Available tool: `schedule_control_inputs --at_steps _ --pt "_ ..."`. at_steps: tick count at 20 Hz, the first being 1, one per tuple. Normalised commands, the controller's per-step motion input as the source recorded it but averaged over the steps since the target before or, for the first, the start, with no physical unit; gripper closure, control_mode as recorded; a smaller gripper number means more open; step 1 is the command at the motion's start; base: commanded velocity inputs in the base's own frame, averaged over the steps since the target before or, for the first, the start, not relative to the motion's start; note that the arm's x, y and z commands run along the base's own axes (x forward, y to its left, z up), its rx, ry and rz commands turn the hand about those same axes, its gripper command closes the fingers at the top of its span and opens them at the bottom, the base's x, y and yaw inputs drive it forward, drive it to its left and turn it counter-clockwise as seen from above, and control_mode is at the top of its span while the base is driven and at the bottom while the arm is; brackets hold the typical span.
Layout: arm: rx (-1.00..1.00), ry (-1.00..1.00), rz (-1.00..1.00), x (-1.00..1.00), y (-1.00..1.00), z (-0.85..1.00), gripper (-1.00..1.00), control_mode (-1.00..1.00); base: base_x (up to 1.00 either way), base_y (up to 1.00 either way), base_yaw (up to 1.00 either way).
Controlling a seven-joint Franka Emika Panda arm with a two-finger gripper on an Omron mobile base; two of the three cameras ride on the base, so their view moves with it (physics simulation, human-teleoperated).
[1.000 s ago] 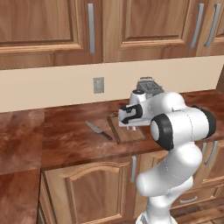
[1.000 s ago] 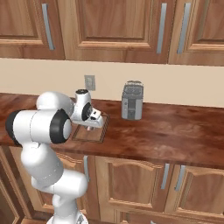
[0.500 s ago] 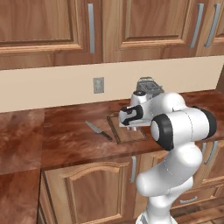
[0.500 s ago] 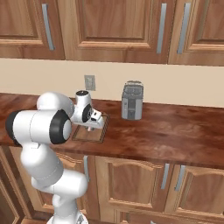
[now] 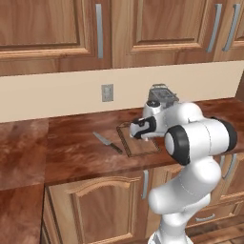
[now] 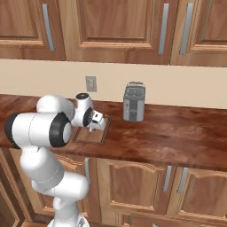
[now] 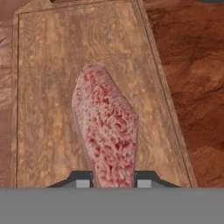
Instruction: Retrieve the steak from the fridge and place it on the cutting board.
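Observation:
The steak (image 7: 107, 135), a pink slab with white marbling, sits between my two dark fingertips (image 7: 82, 180) in the hand view. My gripper (image 7: 113, 181) is shut on its near end. Behind the steak lies the cutting board (image 7: 48, 87), light brown wood with a darker rim. In the left base view my gripper (image 5: 138, 131) hangs low over the cutting board (image 5: 138, 145). The right base view has the gripper (image 6: 95, 122) just above the board (image 6: 91, 135). Whether the steak touches the board I cannot tell. The fridge is out of view.
A grey-bladed knife (image 5: 107, 142) lies on the reddish counter left of the board. A metal toaster (image 6: 134, 103) stands to the board's right against the wall. A wall outlet (image 5: 107, 92) is behind, with wooden cabinets above and below.

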Motion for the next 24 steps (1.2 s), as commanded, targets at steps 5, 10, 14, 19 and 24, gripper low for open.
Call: schedule_control_inputs --at_steps 5,10,14,19,24 --pt "0.0 -0.13 0.0 -0.01 -0.04 -0.02 1.0 -1.0 0.0 0.0 0.0" --pt "0.0 0.0 0.0 0.01 0.0 -0.31 1.0 -1.0 0.0 0.0 0.0" --pt "0.0 0.0 0.0 0.04 0.0 -0.32 1.0 -1.0 0.0 0.0 0.0" --pt "0.0 0.0 0.0 0.0 0.0 -0.03 1.0 -1.0 0.0 0.0 0.0" --pt "0.0 0.0 0.0 0.0 0.03 -0.01 -1.0 -1.0 0.0 0.0 0.0"
